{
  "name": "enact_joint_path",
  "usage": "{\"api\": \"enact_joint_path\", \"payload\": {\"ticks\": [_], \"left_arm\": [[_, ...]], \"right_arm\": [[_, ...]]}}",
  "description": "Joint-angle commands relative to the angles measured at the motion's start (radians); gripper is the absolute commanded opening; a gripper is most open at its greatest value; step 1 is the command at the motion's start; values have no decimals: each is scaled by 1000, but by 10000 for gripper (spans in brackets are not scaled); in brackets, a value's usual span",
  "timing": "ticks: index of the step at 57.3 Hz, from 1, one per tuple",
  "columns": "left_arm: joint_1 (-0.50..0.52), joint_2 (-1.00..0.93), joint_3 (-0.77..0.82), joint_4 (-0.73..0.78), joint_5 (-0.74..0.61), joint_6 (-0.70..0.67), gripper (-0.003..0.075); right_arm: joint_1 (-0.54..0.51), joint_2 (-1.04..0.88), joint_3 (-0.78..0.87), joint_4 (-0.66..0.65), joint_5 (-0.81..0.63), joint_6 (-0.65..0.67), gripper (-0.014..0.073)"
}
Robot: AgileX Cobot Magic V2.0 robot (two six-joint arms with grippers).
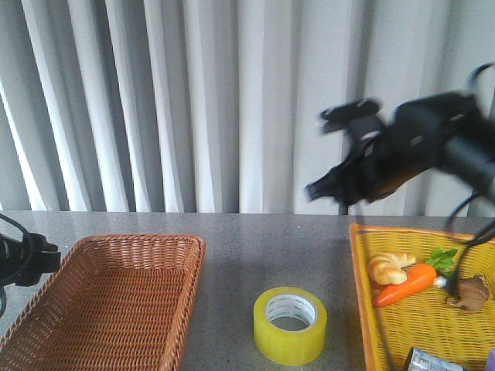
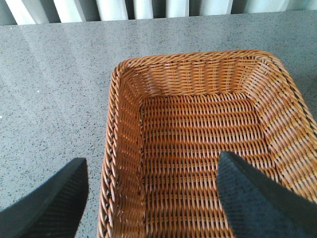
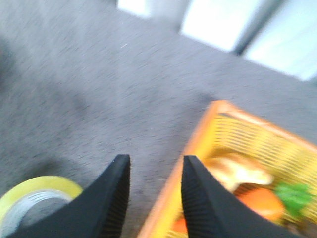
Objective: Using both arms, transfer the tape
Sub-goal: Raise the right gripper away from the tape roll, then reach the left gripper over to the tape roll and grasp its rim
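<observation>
We see the right arm (image 1: 418, 147) raised high above the counter's (image 1: 255, 239) right side, blurred in the front view, its gripper (image 3: 151, 173) empty with the two black fingers (image 3: 116, 193) spread a little apart. In its wrist view that gripper hangs over bare counter, between the tape (image 3: 34, 198) and the rim of the yellow basket (image 3: 198, 148).

Only a small part of the left arm (image 1: 23, 259) shows at the counter's left edge; its gripper (image 2: 153, 198) is spread wide and empty over the near end of the brown wicker basket (image 2: 198, 74).

The tape (image 1: 290, 325) lies flat near the counter's front edge, between the two baskets, untouched.

In the yellow basket (image 1: 363, 309) we make out a bread piece (image 1: 389, 267), a carrot (image 1: 406, 284) and a brown item (image 1: 468, 294) we cannot identify; the basket's right side and two items at its front are cut off.
</observation>
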Motion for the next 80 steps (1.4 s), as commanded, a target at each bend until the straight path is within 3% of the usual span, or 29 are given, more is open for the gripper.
{"api": "enact_joint_path", "payload": {"ticks": [1, 11, 19, 27, 46, 55, 64, 80], "left_arm": [[-21, -30, -34, -9, -71, -1, 514], [-80, -30, -34, -9, -81, 23, 514], [-151, -26, -73, -9, -93, 44, 514], [-241, -7, -214, -9, -76, 44, 514], [-427, 327, -714, -11, 261, 88, 514], [-472, 528, -892, -67, 349, 86, 514], [-474, 677, -989, -172, 394, 85, 514], [-474, 803, -1010, -155, 400, 66, 513]], "right_arm": [[-85, -107, -26, 5, 4, 0, 166], [-245, -196, 40, 88, 42, -57, -16], [-356, -273, 165, 123, -37, -53, -8], [-424, -310, 241, 122, -37, -23, -8], [-440, -307, 244, 117, 4, -23, -8], [-440, -307, 244, 117, 4, -23, -8], [-440, -307, 244, 117, 4, -23, -8], [-440, -307, 244, 117, 2, -23, -8]]}}
